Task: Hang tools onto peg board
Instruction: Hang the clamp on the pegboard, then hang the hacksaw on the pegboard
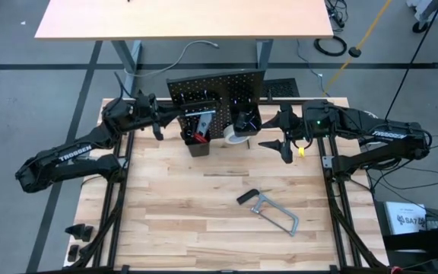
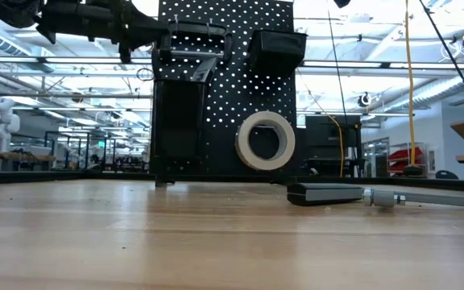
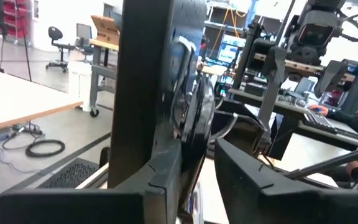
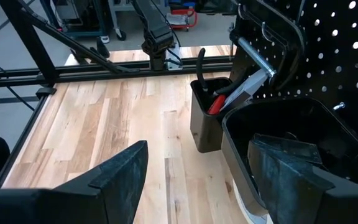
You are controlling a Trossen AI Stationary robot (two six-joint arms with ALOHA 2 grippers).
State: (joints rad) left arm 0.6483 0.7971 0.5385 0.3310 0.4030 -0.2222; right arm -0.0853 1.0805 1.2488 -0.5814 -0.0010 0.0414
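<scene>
The black peg board stands upright at the table's far middle. A black C-clamp hangs high on its left part, above a bin that holds a red-handled tool and dark pliers. The white tape roll hangs low on the board's front. My left gripper is level at the board's left edge, open, with its fingers either side of the C-clamp. My right gripper hovers open in front of the board's right bin. The grey hacksaw lies flat on the table. My left gripper comes at the C-clamp level from the table's left, with a finger on each side of the clamp's curved frame. I cannot tell whether the fingers touch it. The clamp hangs upright on the board, clear of the table.
A tan table stands beyond the peg board, with cables on the floor around it. Small black parts lie by the near left corner. The wooden tabletop in front of the board holds only the hacksaw.
</scene>
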